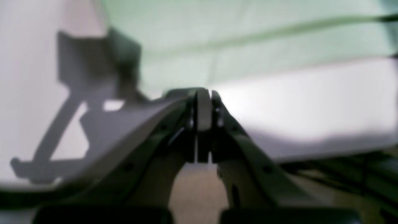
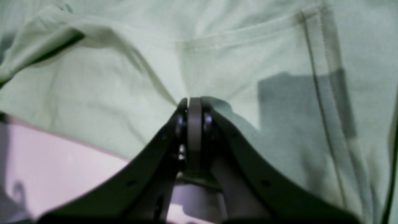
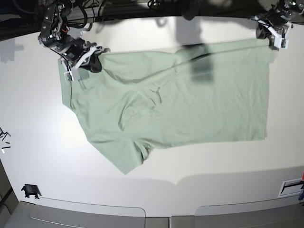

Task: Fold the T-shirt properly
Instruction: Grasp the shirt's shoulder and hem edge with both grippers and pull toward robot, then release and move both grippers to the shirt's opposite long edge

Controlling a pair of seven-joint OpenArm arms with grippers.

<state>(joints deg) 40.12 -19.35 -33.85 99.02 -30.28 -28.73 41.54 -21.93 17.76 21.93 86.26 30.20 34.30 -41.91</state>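
Note:
The pale sage-green T-shirt [image 3: 190, 95] lies on the white table [image 3: 156, 166], with its far side folded over onto the body and one sleeve pointing to the front left. My right gripper [image 3: 94, 61] is at the shirt's far left corner. In the right wrist view it [image 2: 194, 104] is shut on the shirt [image 2: 93, 87], and folds run out from its tips. My left gripper [image 3: 271, 38] is at the shirt's far right corner. In the blurred left wrist view it [image 1: 203, 93] is shut where the shirt's [image 1: 248, 31] edge meets its tips.
A small black object [image 3: 31, 191] lies near the table's front left corner. A white part [image 3: 290, 186] sits at the front right edge. Cables and arm bases line the dark back edge [image 3: 142, 9].

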